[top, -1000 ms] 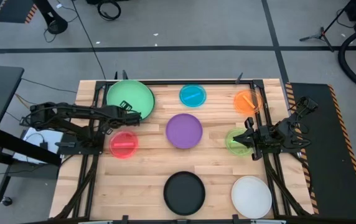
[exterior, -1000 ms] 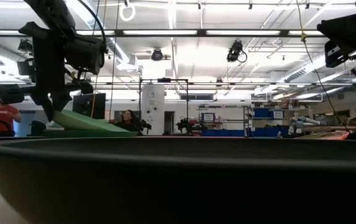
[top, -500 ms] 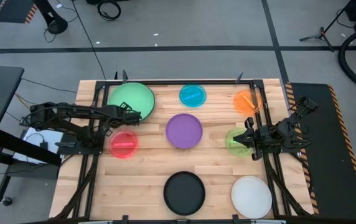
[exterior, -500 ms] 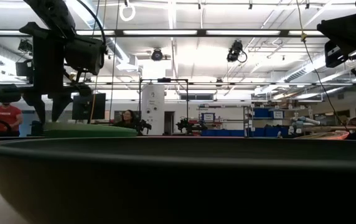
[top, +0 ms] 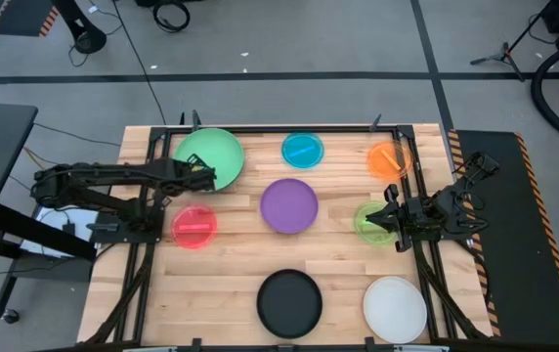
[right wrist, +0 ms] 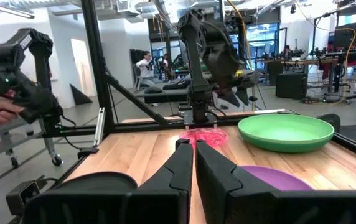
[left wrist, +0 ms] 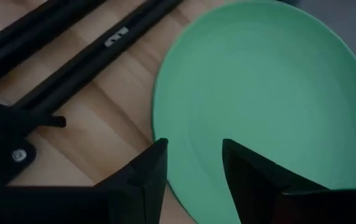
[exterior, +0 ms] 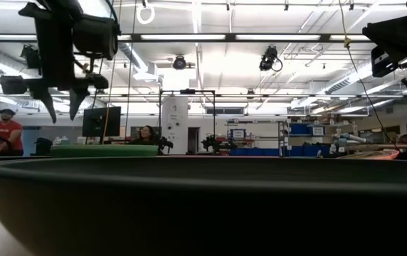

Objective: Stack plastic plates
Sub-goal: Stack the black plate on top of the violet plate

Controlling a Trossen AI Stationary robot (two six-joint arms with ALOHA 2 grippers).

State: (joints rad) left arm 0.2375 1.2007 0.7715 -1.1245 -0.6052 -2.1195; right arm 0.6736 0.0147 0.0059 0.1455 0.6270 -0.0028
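The plastic plates lie spread over the wooden table (top: 231, 254): a light green plate (top: 209, 154) at the far left corner, a blue plate (top: 303, 149) and an orange plate (top: 388, 156) along the far edge, a purple plate (top: 289, 205) in the middle, a red plate (top: 194, 226) to its left, a lime plate (top: 369, 221) to its right, and a black plate (top: 289, 301) and a white plate (top: 395, 308) near the front edge. No plates look stacked: the low view shows a thick green slab (exterior: 104, 150), which is just the one green plate seen edge-on. The left gripper (top: 196, 174) hangs above the green plate's near left rim, fingers parted and holding nothing; the left wrist view looks straight down between them onto that rim (left wrist: 193, 158), and the low view shows them clear above the plate, not touching. The red plate lies just toward the front of this gripper and is the closest loose plate to it. The right gripper (top: 389, 217) hangs well above the lime plate's right edge with fingers closed, not pinching that rim. Purple lies between the arms, roughly equally near each.
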